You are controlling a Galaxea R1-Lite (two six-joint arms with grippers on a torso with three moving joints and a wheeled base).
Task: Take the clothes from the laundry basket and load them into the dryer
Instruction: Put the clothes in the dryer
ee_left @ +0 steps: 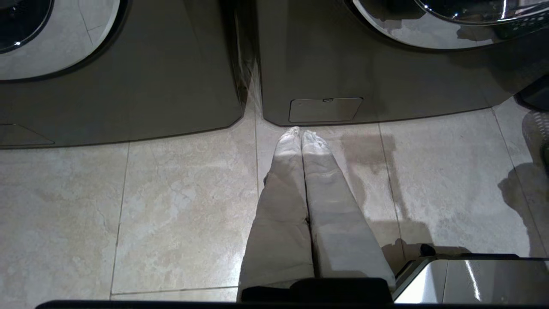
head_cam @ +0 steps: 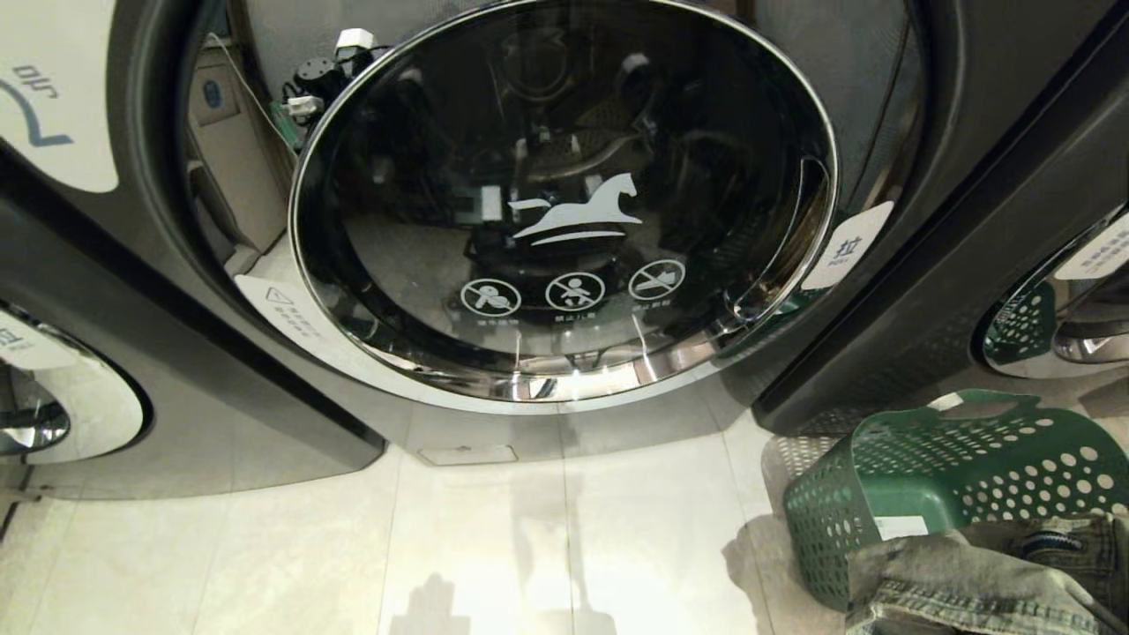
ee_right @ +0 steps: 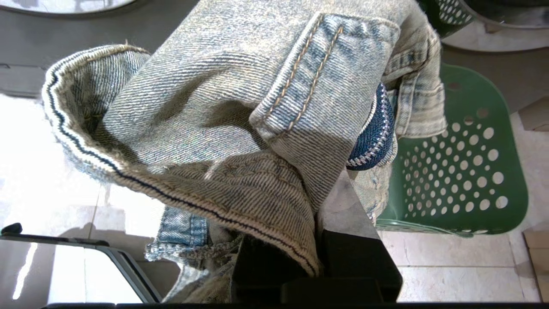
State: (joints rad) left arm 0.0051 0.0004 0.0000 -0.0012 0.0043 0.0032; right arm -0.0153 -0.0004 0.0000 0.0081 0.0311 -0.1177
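Now the right end effector is clamped on faded denim clothes, held up beside the green laundry basket on the floor. Straight ahead, the dryer has its round door closed. Over by the floor, the left end effector has its fingers pressed together, holding nothing.

The dryer door is glossy dark glass in a polished chrome ring, set in a matt dark grey casing. The floor is smooth, shiny pale stone tile. The laundry basket is green plastic (slightly sheeny). The clothes are rough, faded denim with tan stitching and a metal zip
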